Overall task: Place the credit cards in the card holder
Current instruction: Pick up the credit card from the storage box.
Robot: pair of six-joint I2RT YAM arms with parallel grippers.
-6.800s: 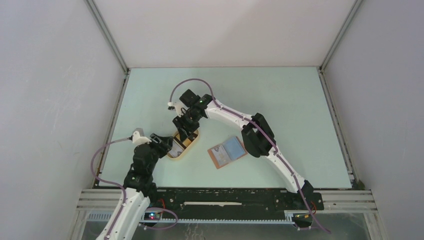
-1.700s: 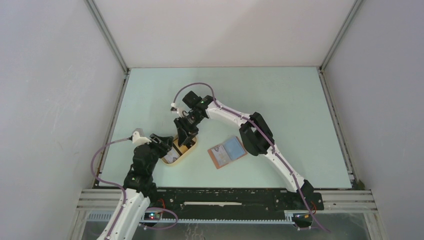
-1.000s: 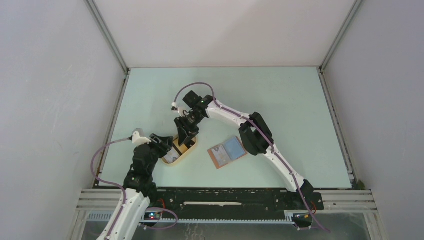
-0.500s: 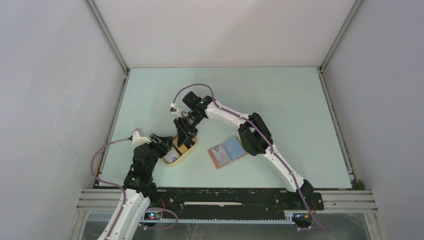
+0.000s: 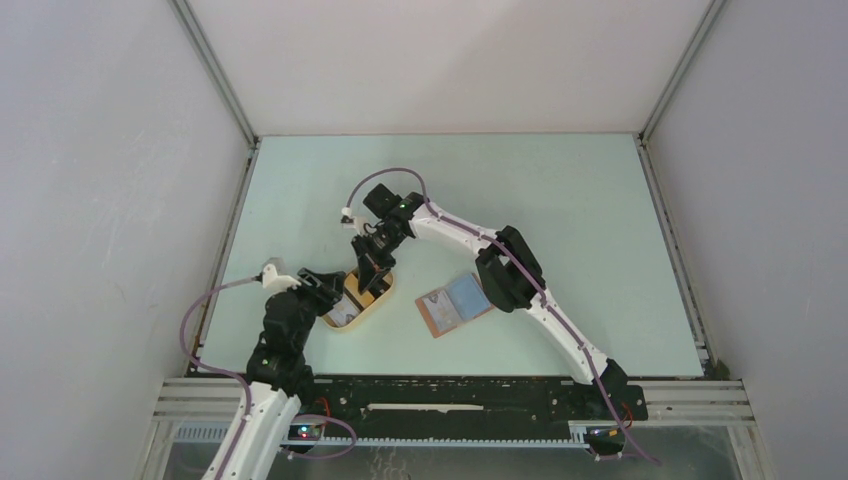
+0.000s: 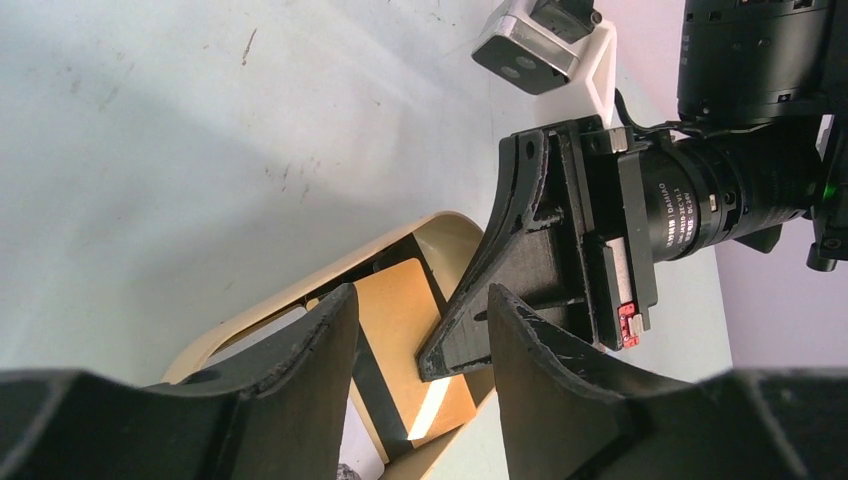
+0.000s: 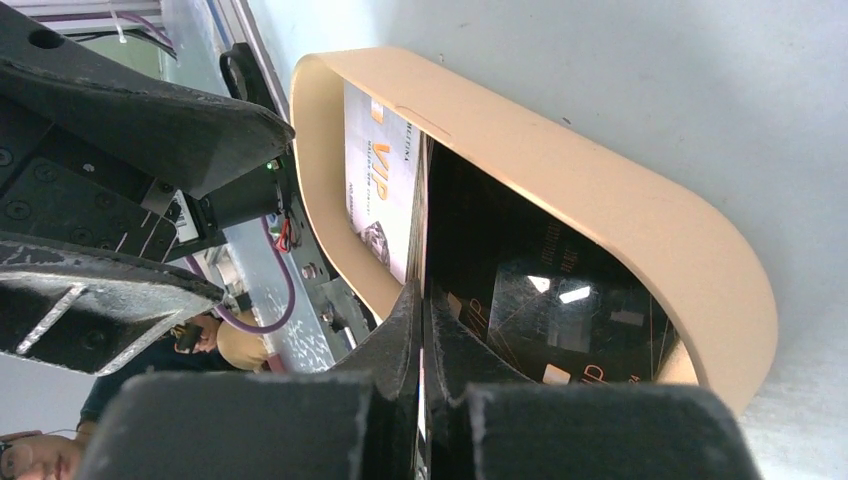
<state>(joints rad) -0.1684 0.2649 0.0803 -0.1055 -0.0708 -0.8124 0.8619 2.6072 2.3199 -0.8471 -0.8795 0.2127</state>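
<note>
The pale tan tray [image 5: 372,297] holds the credit cards: a white one [image 7: 380,190], a black one [image 7: 540,290], and an orange-yellow card [image 6: 400,330] with a dark stripe standing tilted on edge. My right gripper [image 7: 422,290] reaches into the tray from the far side, also visible from above [image 5: 367,268]. It is shut on the thin edge of the orange-yellow card. My left gripper [image 6: 420,296] hovers open at the tray's near-left end, holding nothing. The card holder [image 5: 455,303], reddish-brown with grey-blue slots, lies open on the table right of the tray.
The tray rim [image 7: 600,190] surrounds the right fingers closely. My left fingers [image 6: 300,350] sit just in front of the right gripper's body [image 6: 580,250]. The enclosure's left wall rail [image 5: 225,260] runs near the left arm.
My right gripper has gone from open to shut on the orange-yellow card's edge in the tray. My left arm has stayed where it was.
</note>
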